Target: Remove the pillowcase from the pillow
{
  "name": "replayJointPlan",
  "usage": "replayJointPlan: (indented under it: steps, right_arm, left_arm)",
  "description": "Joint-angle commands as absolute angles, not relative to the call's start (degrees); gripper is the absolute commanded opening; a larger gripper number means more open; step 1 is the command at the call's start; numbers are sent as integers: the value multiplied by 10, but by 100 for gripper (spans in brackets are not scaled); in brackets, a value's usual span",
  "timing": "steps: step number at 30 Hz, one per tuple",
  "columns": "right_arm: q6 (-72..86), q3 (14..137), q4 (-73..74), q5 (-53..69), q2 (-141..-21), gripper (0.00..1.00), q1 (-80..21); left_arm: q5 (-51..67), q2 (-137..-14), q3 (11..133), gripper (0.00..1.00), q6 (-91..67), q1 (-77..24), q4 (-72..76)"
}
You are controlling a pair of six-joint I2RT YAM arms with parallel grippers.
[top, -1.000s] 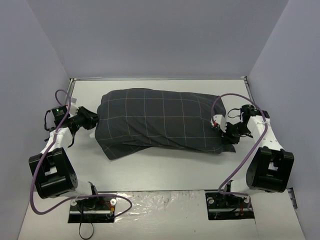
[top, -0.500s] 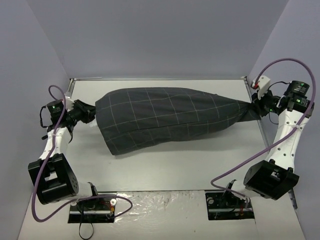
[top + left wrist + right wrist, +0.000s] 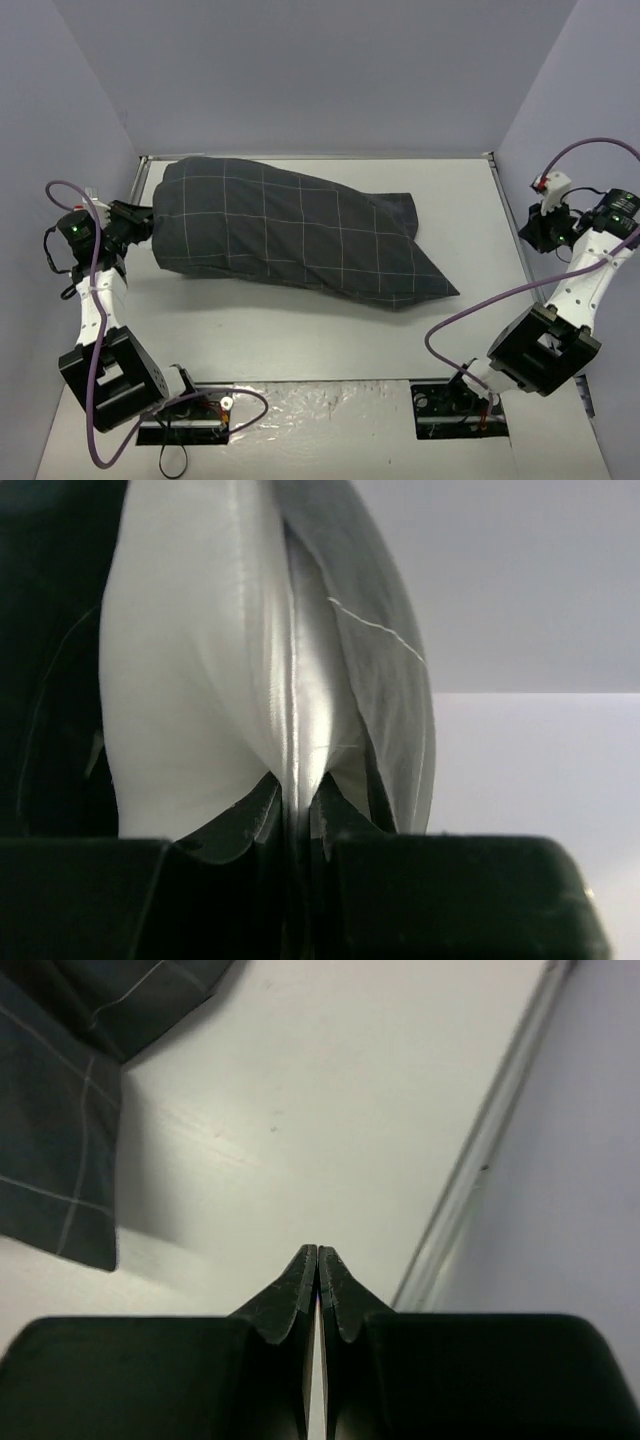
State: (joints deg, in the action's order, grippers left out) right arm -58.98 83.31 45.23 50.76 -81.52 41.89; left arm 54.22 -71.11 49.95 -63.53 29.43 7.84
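The dark checked pillowcase point(image 3: 290, 235) lies across the table, bulging at its left end and flat and slack at its right corner. The white pillow is hidden inside it in the top view. My left gripper point(image 3: 135, 222) is at the bundle's left end. In the left wrist view it point(image 3: 297, 810) is shut on a fold of the white pillow point(image 3: 200, 660), with the pillowcase's edge point(image 3: 385, 670) beside it. My right gripper point(image 3: 535, 232) is shut and empty near the right wall, apart from the pillowcase. Its wrist view shows the closed gripper point(image 3: 317, 1255) and a pillowcase corner point(image 3: 60, 1140) at left.
The white table point(image 3: 300, 330) is walled by grey panels at the back and both sides. A metal rail point(image 3: 490, 1140) runs along the right edge close to my right gripper. The arm bases and purple cables sit at the near edge.
My right gripper has let go of the pillowcase's right end and stays by the right wall. My left gripper has pulled left, and the bundle has shifted left and gone slack.
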Motion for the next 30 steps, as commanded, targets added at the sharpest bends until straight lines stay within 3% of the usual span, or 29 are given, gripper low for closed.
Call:
replayJointPlan:
  steps: [1,6,7,8,10,12,13,14,16,19,21,25,30]
  right_arm:
    - [-635,760,492,489,-786,0,381]
    - [-581,712,490,468,-754,3,300]
    - [-544,713,484,475,-757,20,290]
    - [-521,720,483,487,-763,29,282]
    - [-457,732,483,531,-790,64,280]
    - [-429,750,483,556,-812,80,276]
    - [-425,756,486,565,-816,94,272]
    - [-453,761,487,572,-816,98,269]
    - [-527,761,502,569,-796,100,257]
    - [-985,725,616,520,-759,100,240]
    - [-1110,690,662,436,-751,100,222]
    - [-1193,642,611,384,-753,100,219]
    - [-1118,578,412,399,-743,100,200]
  left_arm:
    - [566,-684,469,2,-636,279,111]
    - [558,-659,433,2,-540,238,-13]
    - [553,-656,430,2,-528,231,-36]
    - [542,-651,426,2,-518,225,-51]
    - [534,-647,415,2,-496,214,-81]
    - [526,-638,403,2,-491,214,-86]
    - [524,-637,395,2,-490,214,-87]
    - [521,-638,393,2,-488,214,-88]
    - [519,-644,391,2,-486,214,-87]
    - [517,-664,406,2,-486,214,-86]
    - [516,-669,414,2,-490,214,-78]
    - [518,-679,432,2,-497,212,-74]
    - [524,-685,439,2,-502,211,-69]
